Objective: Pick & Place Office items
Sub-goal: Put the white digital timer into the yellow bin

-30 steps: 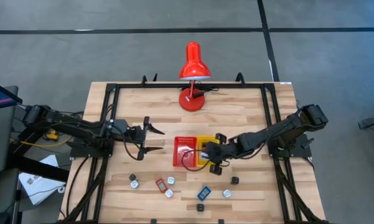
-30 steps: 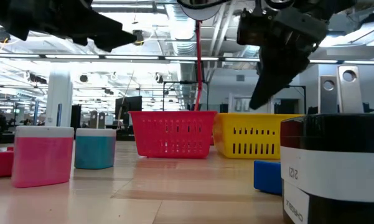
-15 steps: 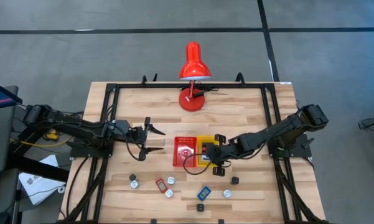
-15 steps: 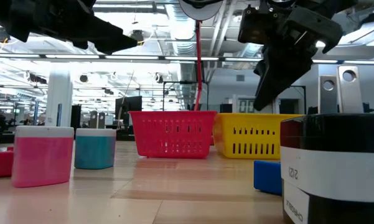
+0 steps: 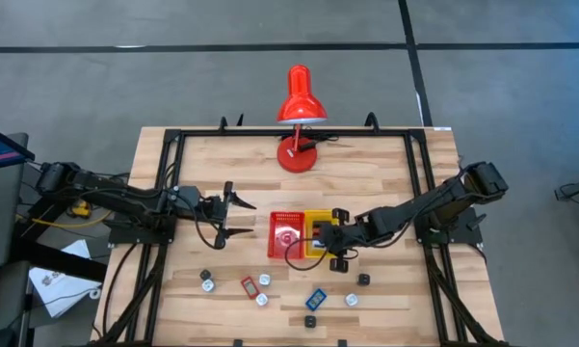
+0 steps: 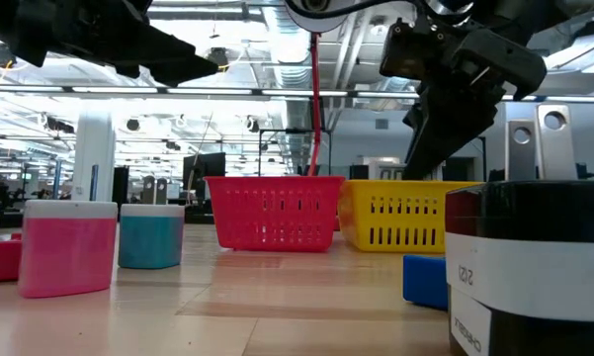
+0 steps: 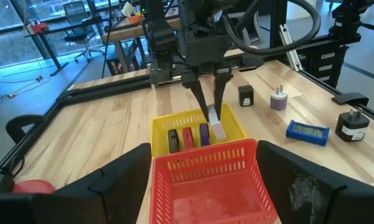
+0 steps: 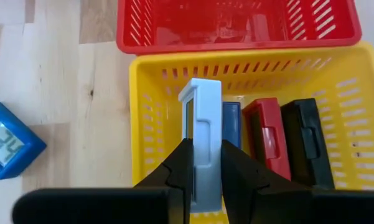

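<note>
Over the yellow basket [image 8: 137, 124], mid-table just right of the red basket [image 8: 236, 40]: right gripper [image 8: 204, 155] clamped on a pale grey flat piece [image 8: 202, 112], held on edge above the free slot beside the blue [image 8: 231, 124], red [image 8: 264, 130] and black [image 8: 305, 134] pieces standing in a row. Best lowered straight, parallel to that row, clear of the basket wall, released low. Left gripper [image 5: 233, 217] waiting left of the red basket, fingers spread, empty. Slot alignment plain from both wrists; height above the rim only from the low view.
</note>
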Motion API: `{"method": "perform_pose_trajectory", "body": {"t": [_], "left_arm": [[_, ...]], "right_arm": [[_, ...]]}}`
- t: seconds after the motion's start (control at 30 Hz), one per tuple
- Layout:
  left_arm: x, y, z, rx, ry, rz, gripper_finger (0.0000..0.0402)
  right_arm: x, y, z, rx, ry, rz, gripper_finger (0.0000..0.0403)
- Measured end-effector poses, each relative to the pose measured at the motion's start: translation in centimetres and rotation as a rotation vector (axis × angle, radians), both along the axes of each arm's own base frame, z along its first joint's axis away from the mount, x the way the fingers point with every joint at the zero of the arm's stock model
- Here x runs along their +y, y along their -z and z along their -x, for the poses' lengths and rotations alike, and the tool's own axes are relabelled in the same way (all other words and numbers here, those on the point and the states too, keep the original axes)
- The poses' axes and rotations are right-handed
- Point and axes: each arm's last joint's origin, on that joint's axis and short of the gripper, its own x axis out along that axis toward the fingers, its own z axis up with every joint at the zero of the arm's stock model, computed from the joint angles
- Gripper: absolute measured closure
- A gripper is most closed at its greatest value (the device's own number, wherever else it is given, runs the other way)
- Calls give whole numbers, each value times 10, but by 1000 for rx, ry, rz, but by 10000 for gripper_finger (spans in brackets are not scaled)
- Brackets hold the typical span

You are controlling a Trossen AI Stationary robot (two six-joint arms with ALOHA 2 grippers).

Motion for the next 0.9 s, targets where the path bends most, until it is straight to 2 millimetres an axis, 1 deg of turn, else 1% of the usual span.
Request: {"method": "perform_pose_trajectory", "body": {"t": [0.13,0.2,0.3,0.57,0.9], "left_arm": [[0,0,0,0,0,0,115],[0,0,0,0,1,0,115],[0,-1,0,-10,1,1,115],[0,-1,-1,-15,3,2,115],[0,-1,-1,-15,3,2,115]], "right_arm": [[1,6,-2,16,-3,8,351],[2,12,-6,13,-9,9,351],[4,21,-7,42,-23,23,351],[5,27,-9,62,-22,31,349],[5,31,-9,70,-17,30,322]]}}
